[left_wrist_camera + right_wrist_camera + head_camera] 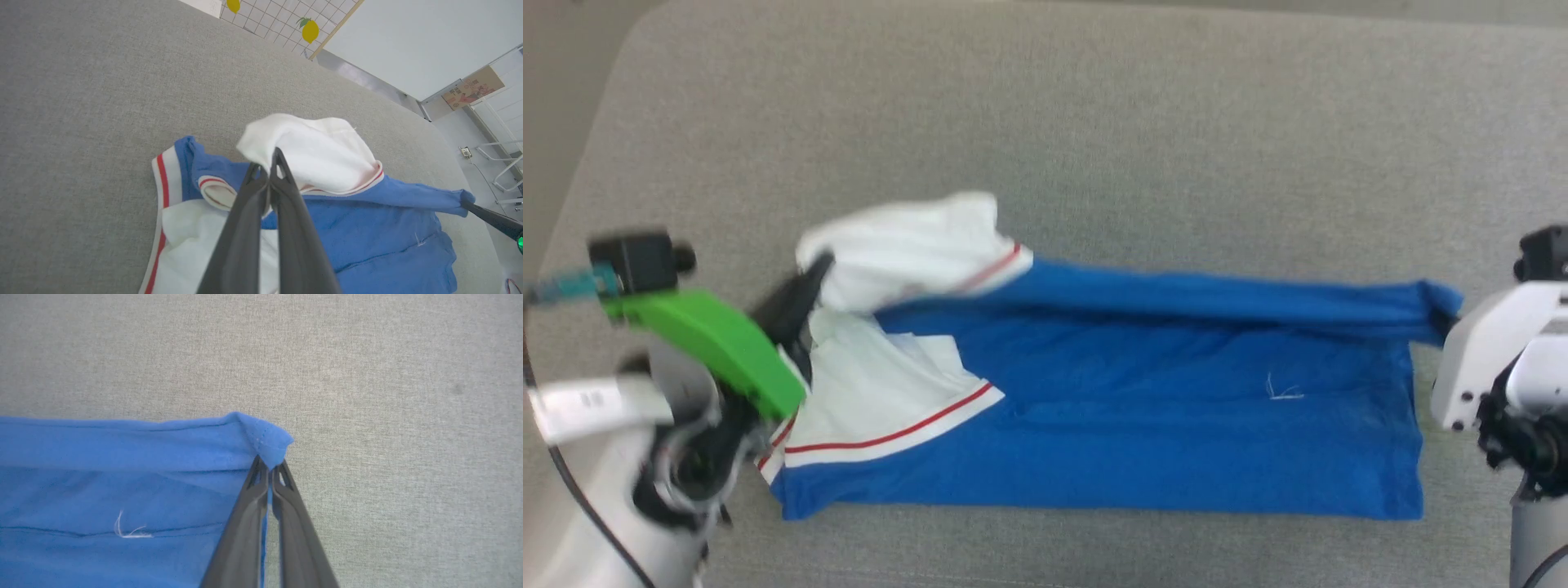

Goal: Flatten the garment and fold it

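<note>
While left gripper [267,161] clamps the sleeve [318,151] and right gripper [269,461] clamps the hem corner [265,439] of the garment [1176,441] | risk: uneven tension may slip cloth, skewing fold.

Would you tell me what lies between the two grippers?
The garment: its raised blue edge runs from the white part pinched by the left gripper to the blue corner pinched by the right gripper, as the head view shows.

No legible text; cardboard box [472,87] print blurred.
</note>
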Robot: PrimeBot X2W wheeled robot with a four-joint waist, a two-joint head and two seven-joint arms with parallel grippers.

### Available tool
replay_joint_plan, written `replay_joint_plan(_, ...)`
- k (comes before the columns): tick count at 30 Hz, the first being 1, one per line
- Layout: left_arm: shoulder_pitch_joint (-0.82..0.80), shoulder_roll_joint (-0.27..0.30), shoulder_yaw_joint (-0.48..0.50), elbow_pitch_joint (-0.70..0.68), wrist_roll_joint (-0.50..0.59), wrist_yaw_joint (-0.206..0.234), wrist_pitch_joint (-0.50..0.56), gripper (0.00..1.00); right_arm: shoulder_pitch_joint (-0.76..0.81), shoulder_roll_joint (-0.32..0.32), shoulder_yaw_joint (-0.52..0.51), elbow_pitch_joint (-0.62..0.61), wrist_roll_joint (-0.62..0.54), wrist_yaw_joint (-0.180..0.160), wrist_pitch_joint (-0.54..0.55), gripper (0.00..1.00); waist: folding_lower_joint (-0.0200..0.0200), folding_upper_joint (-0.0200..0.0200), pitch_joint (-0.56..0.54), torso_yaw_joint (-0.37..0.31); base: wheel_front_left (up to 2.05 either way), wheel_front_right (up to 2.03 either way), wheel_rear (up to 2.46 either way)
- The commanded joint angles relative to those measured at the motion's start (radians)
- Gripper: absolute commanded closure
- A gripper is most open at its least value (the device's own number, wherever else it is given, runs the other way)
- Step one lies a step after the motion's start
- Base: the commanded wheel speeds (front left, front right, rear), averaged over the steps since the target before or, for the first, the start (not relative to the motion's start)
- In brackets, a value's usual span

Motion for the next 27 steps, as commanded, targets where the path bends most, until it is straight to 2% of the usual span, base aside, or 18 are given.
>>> replay_joint_plan(1, 0.044, -0.006, 0.004, -0.007, -0.015, 0.013, -0.013, 1.00, 0.022, 0.003, -0.004, 0.007, 0.003, 0.003, -0.009, 1.00, 0.0001, -0.0001, -0.042, -0.001, 0.00, 0.00, 0.00)
replay_joint_plan(9, 0.202, -0.046, 0.004, 0.024, -0.049, 0.047, -0.060, 1.00, 0.116, 0.017, -0.013, 0.034, 0.008, 0.003, -0.017, 1.00, 0.0001, -0.0001, -0.057, 0.013, 0.00, 0.00, 0.00)
replay_joint_plan(19, 0.197, -0.055, -0.027, 0.169, -0.046, 0.060, -0.027, 1.00, 0.162, 0.023, 0.017, 0.094, -0.003, 0.003, -0.018, 1.00, 0.0001, -0.0001, -0.059, 0.008, 0.00, 0.00, 0.00)
replay_joint_plan(20, 0.195, -0.053, -0.030, 0.181, -0.045, 0.065, -0.021, 1.00, 0.163, 0.024, 0.019, 0.097, -0.003, 0.003, -0.018, 0.93, 0.0001, -0.0001, -0.063, 0.006, 0.00, 0.00, 0.00)
replay_joint_plan(21, 0.193, -0.051, -0.032, 0.192, -0.041, 0.069, -0.017, 0.76, 0.165, 0.025, 0.022, 0.099, -0.001, 0.003, -0.019, 0.54, 0.0001, -0.0001, -0.068, 0.004, 0.00, 0.00, 0.00)
replay_joint_plan(22, 0.191, -0.051, -0.032, 0.197, -0.041, 0.071, -0.018, 0.27, 0.167, 0.025, 0.024, 0.099, 0.000, 0.003, -0.019, 0.00, 0.0001, -0.0001, -0.072, 0.003, 0.00, 0.00, 0.00)
replay_joint_plan(23, 0.191, -0.051, -0.033, 0.205, -0.040, 0.076, -0.015, 0.00, 0.171, 0.023, 0.026, 0.097, 0.002, 0.003, -0.017, 0.00, 0.0001, -0.0001, -0.078, 0.001, 0.00, 0.00, 0.00)
replay_joint_plan(27, 0.194, -0.036, -0.036, 0.213, -0.025, 0.099, -0.010, 0.00, 0.194, 0.024, 0.026, 0.061, 0.040, 0.003, -0.008, 0.00, 0.0001, -0.0001, -0.108, -0.001, 0.00, 0.00, 0.00)
